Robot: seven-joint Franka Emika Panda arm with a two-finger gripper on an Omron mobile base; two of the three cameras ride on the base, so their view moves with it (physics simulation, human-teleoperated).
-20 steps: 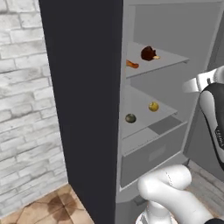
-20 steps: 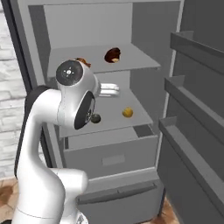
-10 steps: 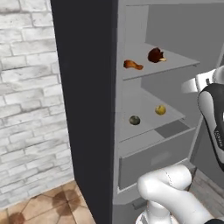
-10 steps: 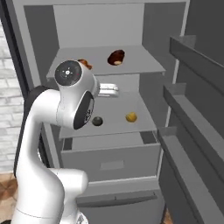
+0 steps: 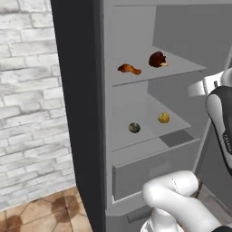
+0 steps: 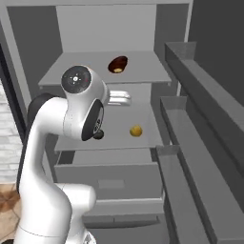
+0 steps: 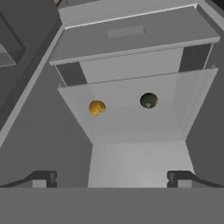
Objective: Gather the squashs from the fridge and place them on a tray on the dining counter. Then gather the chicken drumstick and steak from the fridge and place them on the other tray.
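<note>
1. Fridge [image 5: 77,113] stands open; arm is in front of it, hand aimed into the compartment.
2. Gripper [image 7: 112,178]: jaws wide apart, nothing between them. Dark fingertips [image 7: 43,177] sit at the bottom of the hand view, well short of the shelf.
3. Squashes: a yellow squash [image 5: 164,118] and a green squash [image 5: 134,128] lie on the middle shelf [image 5: 136,108], apart from each other, neither touching a wall. Hand view has both: yellow [image 7: 97,107], green [image 7: 148,100].
4. In the right base view the yellow one [image 6: 136,130] shows clear; the green one is partly behind the arm's wrist.
5. Upper shelf holds the drumstick [image 5: 129,69], and the steak [image 5: 157,59] to its right and farther back, near but not touching. Steak also in the right base view [image 6: 117,64].
6. Drawer [image 5: 154,167] below the middle shelf looks slightly pulled out.
7. Trays and dining counter: not in these pictures.
8. Step, as judged: the very start, approach for the first squash. Nothing grasped, nothing delivered yet.
9. Next move calls for: reach into the gap between the shelves, centre the jaws on one squash, drop to shelf level, close.
10. Risk: round squash may roll away when nudged; the upper shelf's edge leaves little room for the wrist.
</note>
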